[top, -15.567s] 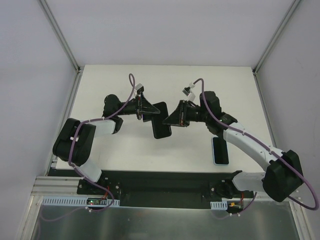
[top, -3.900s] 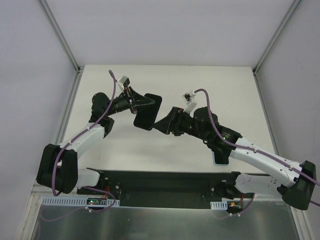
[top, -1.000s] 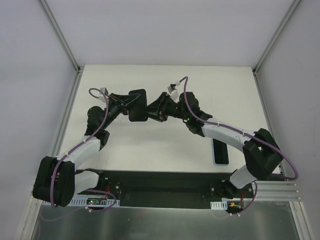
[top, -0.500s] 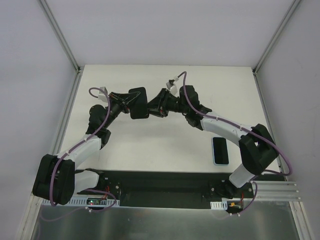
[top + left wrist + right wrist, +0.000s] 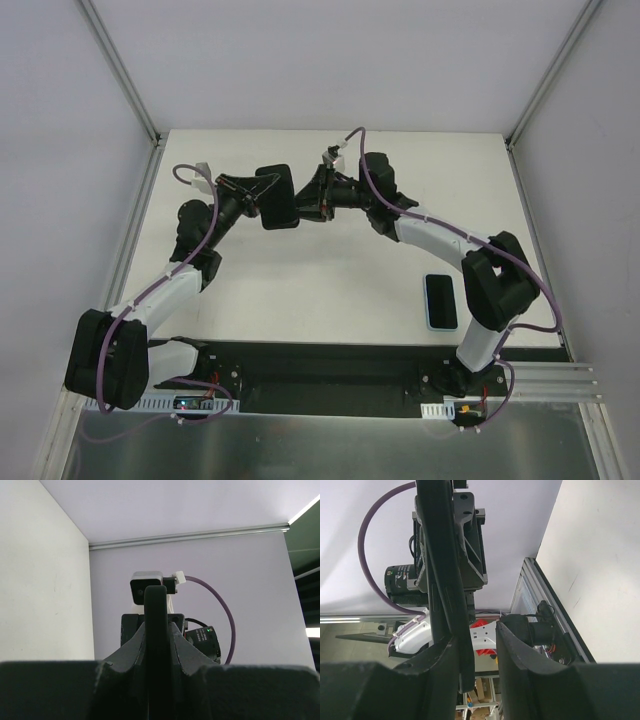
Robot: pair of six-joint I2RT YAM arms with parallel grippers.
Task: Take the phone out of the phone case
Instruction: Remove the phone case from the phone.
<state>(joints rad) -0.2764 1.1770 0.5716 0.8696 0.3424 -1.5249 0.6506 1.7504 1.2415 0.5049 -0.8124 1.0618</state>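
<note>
The phone (image 5: 441,300), a dark glossy face, lies out of its case (image 5: 429,305) on the table at the right front, apart from both grippers. My left gripper (image 5: 255,195) is shut on a thin black slab (image 5: 277,200) and holds it in the air over the table's back middle. In the left wrist view the slab (image 5: 156,605) stands edge-on between the fingers (image 5: 182,650). My right gripper (image 5: 305,200) is open around the slab's other end. In the right wrist view the slab (image 5: 440,555) rests against one finger (image 5: 437,665), with a gap to the other.
The white table (image 5: 330,280) has a metal frame rail (image 5: 130,240) along its left edge and white walls behind. A black base plate (image 5: 330,365) runs along the near edge. The right arm's forearm (image 5: 430,235) arches over the right half of the table.
Both grippers have moved with the black slab toward the back and a little left. The right arm has stretched further. The phone on the table has not moved.
</note>
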